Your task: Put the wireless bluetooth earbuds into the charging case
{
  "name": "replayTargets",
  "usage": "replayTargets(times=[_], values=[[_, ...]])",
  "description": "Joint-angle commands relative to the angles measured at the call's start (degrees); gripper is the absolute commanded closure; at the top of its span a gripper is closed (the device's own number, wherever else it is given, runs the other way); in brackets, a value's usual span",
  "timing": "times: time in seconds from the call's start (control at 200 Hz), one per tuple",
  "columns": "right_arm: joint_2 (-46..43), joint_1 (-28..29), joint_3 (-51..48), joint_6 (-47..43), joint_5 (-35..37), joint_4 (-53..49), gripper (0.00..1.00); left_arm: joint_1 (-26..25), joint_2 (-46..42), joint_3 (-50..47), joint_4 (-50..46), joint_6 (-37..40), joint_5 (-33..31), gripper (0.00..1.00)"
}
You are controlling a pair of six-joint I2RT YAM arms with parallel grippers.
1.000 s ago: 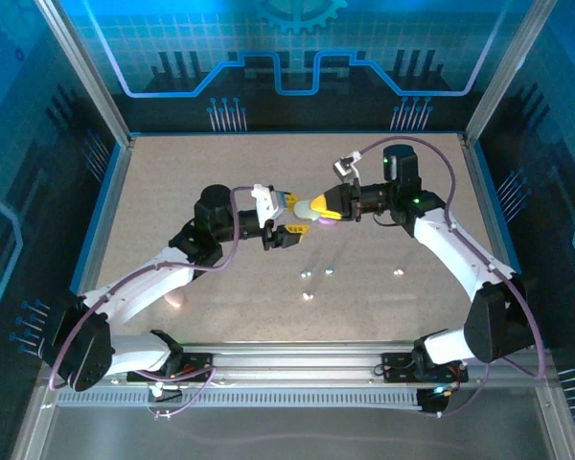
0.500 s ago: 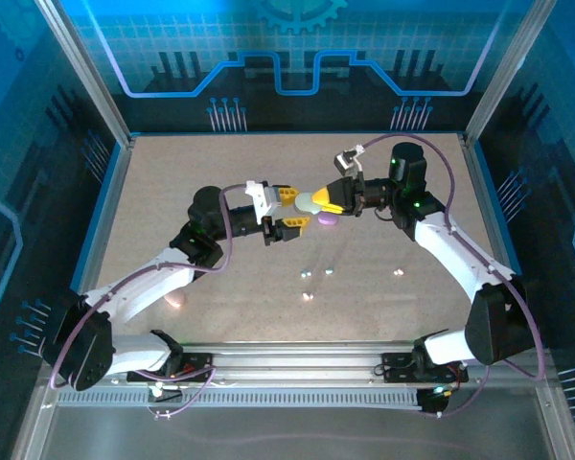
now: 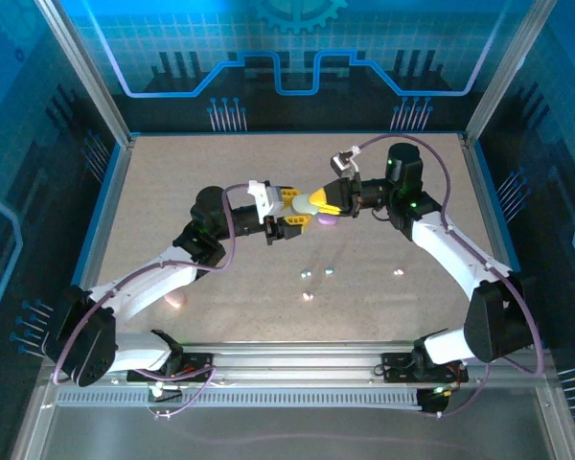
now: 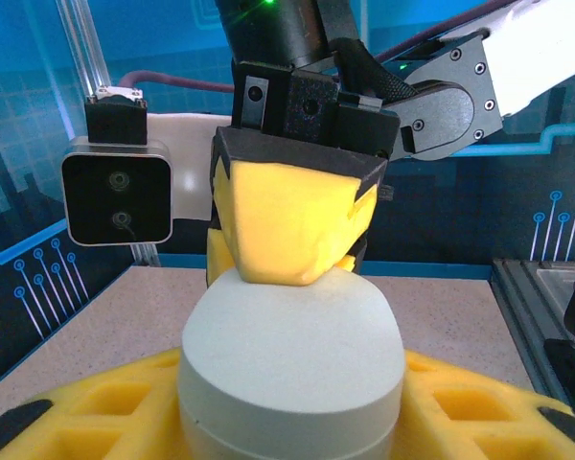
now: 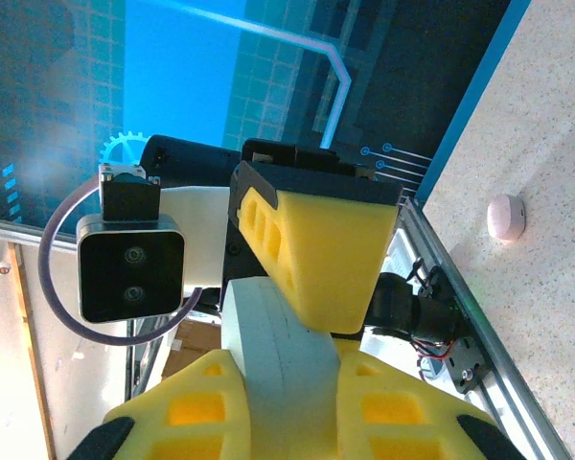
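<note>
Narrowed since earlier, left gripper (image 3: 293, 211) jaws are clamped on the pale pebble-shaped plastic case (image 4: 292, 374), also clamped from two o'clock by right gripper (image 3: 319, 202); it could be dropped by uneven release.

The case (image 4: 292, 364) is pale whitish-green, the table (image 3: 172, 192) speckled beige.

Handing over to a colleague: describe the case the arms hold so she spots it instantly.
On the speckled table, look to the middle, where both arms meet. The charging case is pinched between the left gripper and right gripper. It is a pale whitish-green pebble, unlike the lavender object on the table nearby.
</note>
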Motion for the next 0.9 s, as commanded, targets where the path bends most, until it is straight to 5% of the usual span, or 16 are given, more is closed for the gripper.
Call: replayTargets(times=[0.0,0.16,0.355,0.51,0.64,0.896], values=[[0.81,0.52,-0.61,-0.23,0.87,1.79,0.85,-0.88,-0.1,0.71,1.34,0.39,1.58,0.56],[0.68,0.52,-0.4,-1.44,1.27,0.7,0.81,-0.95,-0.17,0.67,0.65,0.69,1.43,0.64],[-1.55,-0.94,5.37,-20.04,8.76,-26.47,0.57,-0.92,-0.5,1.04,-2.74,1.83,0.65,0.7],[-6.17,-1.45,11.04,-36.73,24.64,-45.48,0.45,-1.01,0.04,0.26,-4.14,0.32,0.12,0.71],[-12.31,-1.33,8.74,-44.3,37.23,-46.07,0.44,-1.32,1.63,-1.52,-0.43,-3.4,-0.47,0.71],[-19.23,3.87,4.06,-63.0,40.98,-45.78,0.42,-3.12,4.77,-1.6,3.64,-7.5,-0.16,0.71]])
